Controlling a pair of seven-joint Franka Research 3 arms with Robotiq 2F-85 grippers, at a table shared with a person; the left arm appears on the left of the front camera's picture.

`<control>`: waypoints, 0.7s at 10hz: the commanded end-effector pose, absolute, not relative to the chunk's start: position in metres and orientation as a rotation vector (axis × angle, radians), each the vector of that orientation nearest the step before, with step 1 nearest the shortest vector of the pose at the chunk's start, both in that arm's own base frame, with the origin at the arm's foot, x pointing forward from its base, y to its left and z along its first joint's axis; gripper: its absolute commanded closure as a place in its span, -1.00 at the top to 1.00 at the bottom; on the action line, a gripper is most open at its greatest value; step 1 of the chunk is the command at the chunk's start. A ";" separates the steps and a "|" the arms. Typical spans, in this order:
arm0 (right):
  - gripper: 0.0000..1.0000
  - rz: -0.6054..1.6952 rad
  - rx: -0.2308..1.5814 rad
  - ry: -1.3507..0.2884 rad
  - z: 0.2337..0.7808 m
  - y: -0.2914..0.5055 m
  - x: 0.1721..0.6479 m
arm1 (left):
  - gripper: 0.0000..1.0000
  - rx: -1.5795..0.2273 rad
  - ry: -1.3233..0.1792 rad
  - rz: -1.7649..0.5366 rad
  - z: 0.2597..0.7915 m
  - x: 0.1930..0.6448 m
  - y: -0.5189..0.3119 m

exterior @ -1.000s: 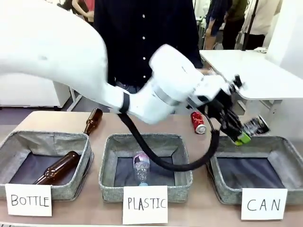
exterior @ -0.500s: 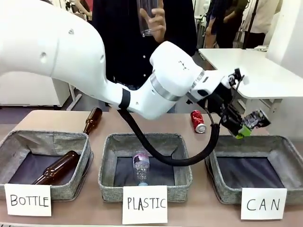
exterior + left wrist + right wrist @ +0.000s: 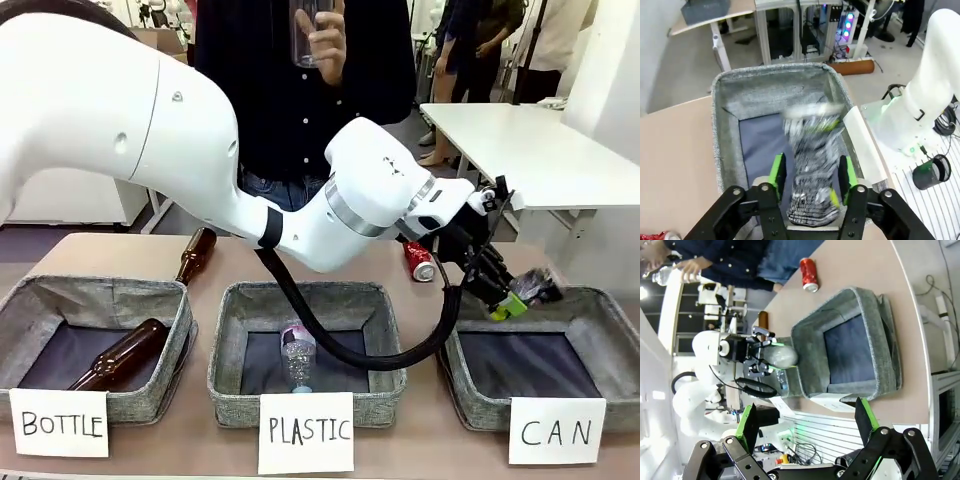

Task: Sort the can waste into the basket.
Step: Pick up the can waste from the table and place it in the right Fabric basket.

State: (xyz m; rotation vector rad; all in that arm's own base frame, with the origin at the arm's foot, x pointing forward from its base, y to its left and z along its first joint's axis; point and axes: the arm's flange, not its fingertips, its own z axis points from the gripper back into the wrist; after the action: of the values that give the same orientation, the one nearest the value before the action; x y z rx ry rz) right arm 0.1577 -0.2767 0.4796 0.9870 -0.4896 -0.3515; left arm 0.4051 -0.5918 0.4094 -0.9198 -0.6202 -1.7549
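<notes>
In the front view the left gripper (image 3: 503,297) is letting go of the dark can (image 3: 535,286) above the far rim of the CAN basket (image 3: 600,345) (the red can (image 3: 418,259) lies on the table, far side), the left wrist view shows its green pads (image 3: 777,169) parted around the falling dark can over the basket's lining, and the right wrist view shows the right gripper (image 3: 805,422) spread wide with nothing between its 2 fingers.

Three grey woven-fabric baskets are sitting in a row along the worktop's (image 3: 130,250) near edge. The grey woven-fabric basket carded "CAN" (image 3: 600,320) is lying rightmost. The dark printed metal can (image 3: 537,287) is falling over its far rim, with the red dented metal can (image 3: 418,262) lying behind, to the left.
</notes>
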 end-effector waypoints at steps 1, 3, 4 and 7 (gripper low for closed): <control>1.00 -0.372 0.983 -0.484 0.484 -0.275 0.157 | 1.00 -0.930 -0.623 -1.766 0.415 0.404 -0.585; 1.00 -0.372 0.983 -0.484 0.484 -0.275 0.157 | 0.93 -0.910 -0.607 -1.748 0.415 0.406 -0.585; 1.00 -0.372 0.983 -0.484 0.484 -0.275 0.157 | 0.93 -0.918 -0.591 -1.707 0.417 0.407 -0.582; 1.00 -0.326 1.001 -0.502 0.484 -0.267 0.167 | 0.93 -0.935 -0.493 -1.475 0.446 0.408 -0.542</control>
State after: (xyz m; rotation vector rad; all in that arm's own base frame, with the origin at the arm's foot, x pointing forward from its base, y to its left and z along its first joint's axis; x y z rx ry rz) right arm 0.1600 -0.2750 0.4802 0.9901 -0.4902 -0.3451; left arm 0.4225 -0.5691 0.4262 -0.9192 -0.5535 -1.5731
